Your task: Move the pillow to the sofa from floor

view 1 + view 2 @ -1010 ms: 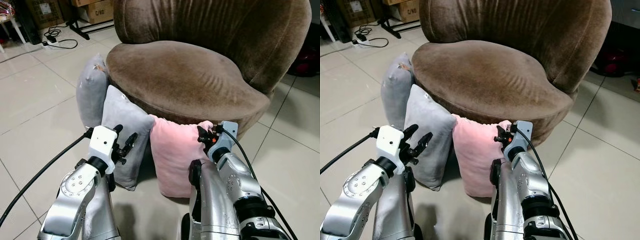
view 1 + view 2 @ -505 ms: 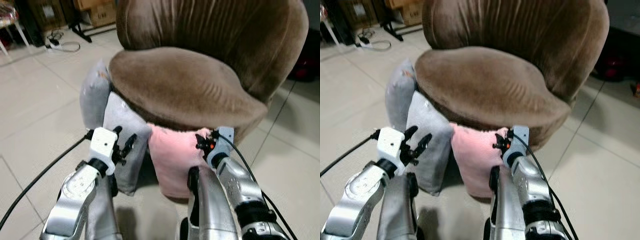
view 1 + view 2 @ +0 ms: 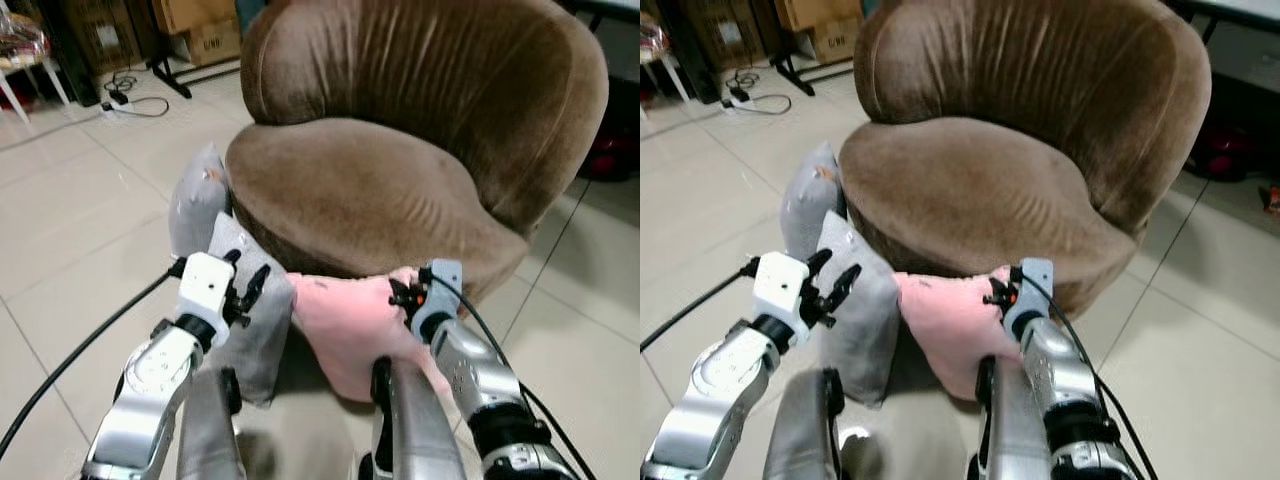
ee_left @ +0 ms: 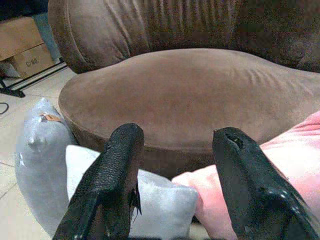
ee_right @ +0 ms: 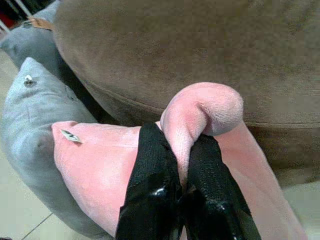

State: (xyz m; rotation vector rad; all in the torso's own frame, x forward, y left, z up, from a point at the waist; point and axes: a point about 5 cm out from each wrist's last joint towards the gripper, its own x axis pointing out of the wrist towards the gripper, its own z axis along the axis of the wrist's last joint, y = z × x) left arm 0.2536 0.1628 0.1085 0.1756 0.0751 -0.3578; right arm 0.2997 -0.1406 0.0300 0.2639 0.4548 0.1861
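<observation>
My right gripper (image 5: 182,165) pinches a corner of the pink pillow (image 3: 345,320), which leans by the sofa's (image 3: 380,190) front edge, my left gripper (image 4: 175,165) hovering wide open and empty, so I need a steady lift clearing the seat rim.

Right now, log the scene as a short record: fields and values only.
target: pink pillow, leaning against the sofa's base
right hand: shut on a corner of the pink pillow
left hand: open, holding nothing, in front of the grey pillows
destination: brown sofa, nothing on its seat
other items: two grey pillows beside the pink one
floor: pale tiles
</observation>
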